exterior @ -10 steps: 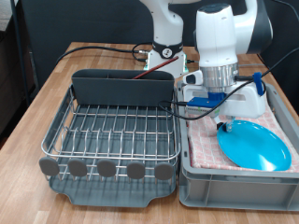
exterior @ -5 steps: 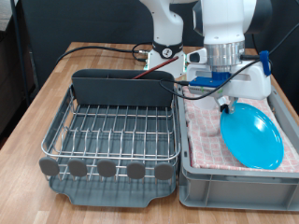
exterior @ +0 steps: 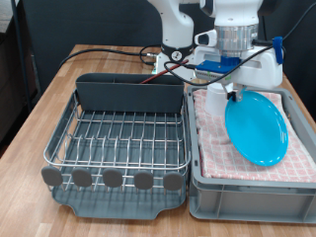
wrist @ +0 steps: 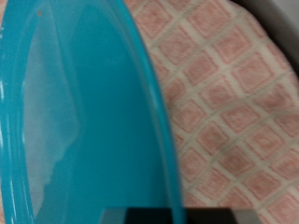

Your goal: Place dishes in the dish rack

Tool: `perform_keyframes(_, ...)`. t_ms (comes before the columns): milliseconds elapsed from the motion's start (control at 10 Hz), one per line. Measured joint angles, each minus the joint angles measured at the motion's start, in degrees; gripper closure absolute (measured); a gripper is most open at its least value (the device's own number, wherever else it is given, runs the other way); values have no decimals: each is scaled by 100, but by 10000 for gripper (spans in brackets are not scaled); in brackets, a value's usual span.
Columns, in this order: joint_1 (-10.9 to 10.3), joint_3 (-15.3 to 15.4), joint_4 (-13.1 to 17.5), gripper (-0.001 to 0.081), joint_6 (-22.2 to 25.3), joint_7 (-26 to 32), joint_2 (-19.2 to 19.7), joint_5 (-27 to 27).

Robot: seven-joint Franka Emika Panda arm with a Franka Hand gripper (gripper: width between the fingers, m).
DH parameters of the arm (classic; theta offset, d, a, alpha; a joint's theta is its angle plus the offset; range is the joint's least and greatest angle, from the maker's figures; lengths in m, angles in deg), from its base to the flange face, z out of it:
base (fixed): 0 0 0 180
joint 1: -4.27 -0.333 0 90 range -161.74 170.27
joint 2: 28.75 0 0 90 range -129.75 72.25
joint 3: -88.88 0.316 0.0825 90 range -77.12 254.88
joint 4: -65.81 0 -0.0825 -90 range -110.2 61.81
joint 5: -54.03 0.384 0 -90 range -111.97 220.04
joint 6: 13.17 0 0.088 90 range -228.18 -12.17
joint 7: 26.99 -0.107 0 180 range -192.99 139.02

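Dish rack (exterior: pixel 118 133) stands on the wooden tabletop (exterior: pixel 39 109) at the exterior view's left, and no dish shows on its silver wire grid or in its dark grey tray. So, judging from how things lie, none of the placing is finished; the work is at the lifting of a first dish.

Beside the rack, at the exterior view's right, sits the grey bin (exterior: pixel 247 197) lined with pink checked cloth (exterior: pixel 212 138). Above that cloth hangs the light-blue plate (exterior: pixel 257 128), tilted steeply up on edge, its upper rim at the hand (exterior: pixel 233 96) and its lower rim low over the cloth or perhaps brushing it. The hand appears closed on that upper rim, gripping the plate, though the fingertips themselves are too small to make out. The plate is over the bin, well apart from the rack's grid.

The wrist view is filled by the plate's (wrist: pixel 75 121) smooth, glossy blue face and raised rim, with the checked cloth (wrist: pixel 234 112) behind it. It looks round, flat and unchipped.

A white cup stands in the bin behind the plate; I see no spoon in either view.
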Motion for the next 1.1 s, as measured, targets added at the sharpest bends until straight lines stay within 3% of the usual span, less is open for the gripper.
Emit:
perform_keyframes(400,5,-12,413,781,1733,-486,-448,-654)
perform_keyframes(600,5,-20,669,781,2389,-222,-577,-959)
perform_keyframes(700,5,-31,849,781,2771,229,-597,-1124)
perform_keyframes(900,5,-114,1137,781,3199,899,-595,-1181)
perform_keyframes(1100,6,-119,1104,781,3170,890,-588,-1235)
